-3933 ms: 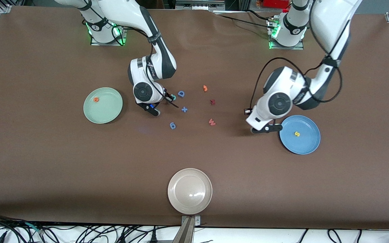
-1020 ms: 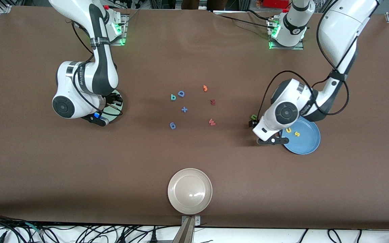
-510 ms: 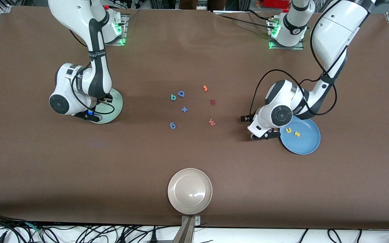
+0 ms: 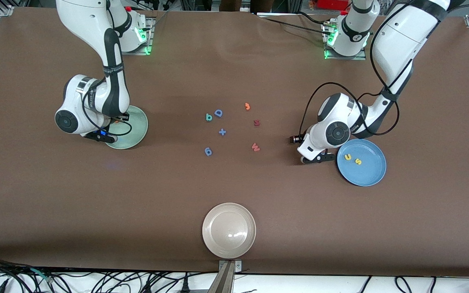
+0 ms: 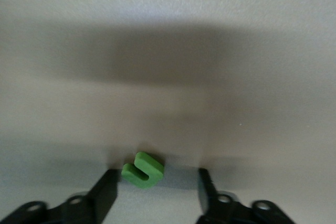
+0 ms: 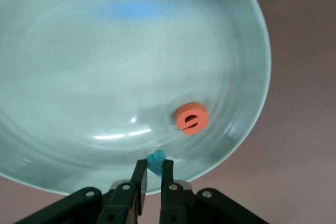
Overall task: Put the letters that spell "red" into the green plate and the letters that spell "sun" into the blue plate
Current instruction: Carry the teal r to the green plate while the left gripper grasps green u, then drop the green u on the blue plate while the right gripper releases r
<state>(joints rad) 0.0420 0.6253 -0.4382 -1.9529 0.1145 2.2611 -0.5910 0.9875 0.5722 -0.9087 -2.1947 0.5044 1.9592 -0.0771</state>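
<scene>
My right gripper [image 6: 155,165] is shut on the teal "r" [image 6: 156,158] just above the rim of the green plate [image 6: 105,51]. The orange "e" [image 6: 192,118] lies in that plate. In the front view the same gripper [image 4: 120,119] hangs over the green plate [image 4: 136,130]. My left gripper [image 5: 157,177] is down on the table with its fingers apart around the green "n" [image 5: 143,169], which sits close to one finger. That gripper [image 4: 295,140] is beside the blue plate [image 4: 369,175], which holds the yellow "u" [image 4: 347,156] and "s" [image 4: 358,161]. The teal "d" [image 4: 209,117] lies mid-table.
Around the teal "d" lie a blue "D" [image 4: 218,112], a blue plus [image 4: 222,132], a blue "6" [image 4: 208,151], an orange "J" [image 4: 247,106], a red "M" [image 4: 257,122] and a "W" [image 4: 255,147]. A beige plate [image 4: 229,230] stands near the front edge.
The left gripper left the blue plate's edge, came down over the green "n", and its fingers widened. The right gripper carried the teal "r" over to the green plate.
</scene>
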